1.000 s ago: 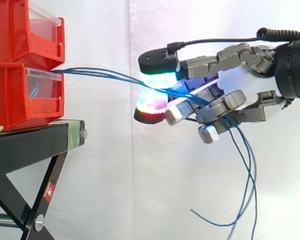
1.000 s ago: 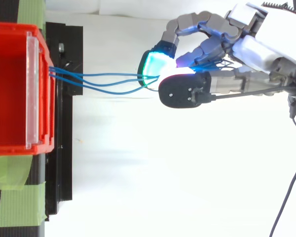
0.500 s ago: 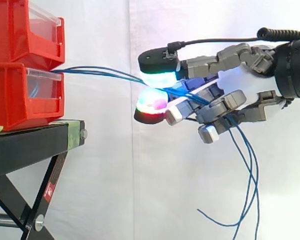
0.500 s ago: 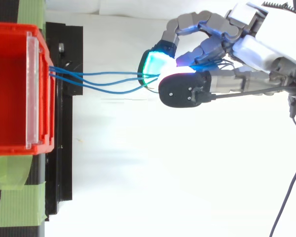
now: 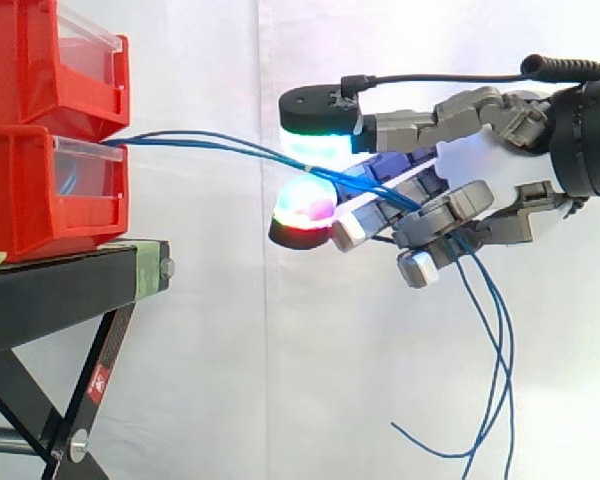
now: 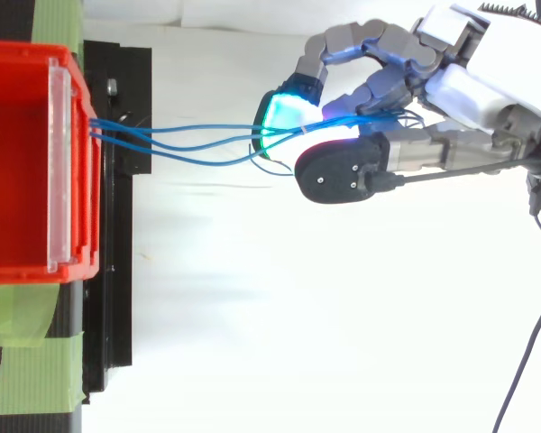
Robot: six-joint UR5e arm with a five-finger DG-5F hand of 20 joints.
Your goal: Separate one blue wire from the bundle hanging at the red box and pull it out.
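Far left, two red boxes stacked on the black stand [image 5: 65,285], the lower red box [image 5: 40,195] being the one the blue wires [image 5: 215,143] come out of, at its clear front lip. From above I see several strands leaving the same spot on the box [image 6: 22,162], fanning slightly, then closing together again at the robot hand [image 6: 473,86]. Their long axis runs left to right, nearly level, sloping a bit down toward the hand. They are in mid-air, touching nothing between the box and the fingers. Past the hand they drop straight down and the free ends curl at the bottom. The robot hand [image 5: 455,208] is curled round the wires, and the bundle runs between the upper glowing pad [image 5: 320,140] and the lower reddish pad [image 5: 302,208] and on through the bent fingers behind. Those two pads look slightly apart, so the pinch seems loose. I can't tell whether it has one strand or all of them. Step in hand, as I judge it: isolating one strand. To do that well I'd close the pads on a single wire, let the others slip off, then pull right along the wire's own line, level, so the box isn't dragged.
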